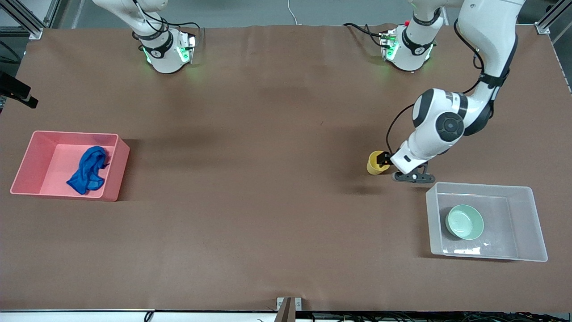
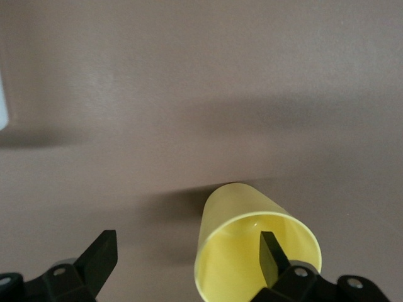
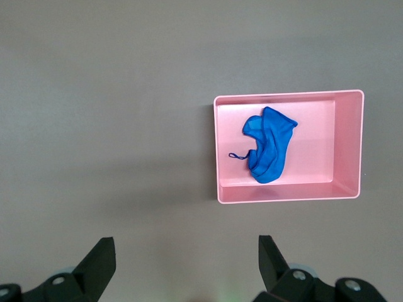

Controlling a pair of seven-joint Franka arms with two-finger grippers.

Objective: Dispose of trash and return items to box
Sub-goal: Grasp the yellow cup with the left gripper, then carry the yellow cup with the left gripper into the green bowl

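Reaching low, the left gripper straddles the yellow cup's rim, fingers spread, unclenched

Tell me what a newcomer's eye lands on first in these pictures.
First, the left gripper at the yellow cup, open, with one finger inside the rim and the other outside it; the cup stands beside the clear box, farther from the front camera. Next, the blue trash lying in the pink bin at the right arm's end, and the green bowl in the clear box.
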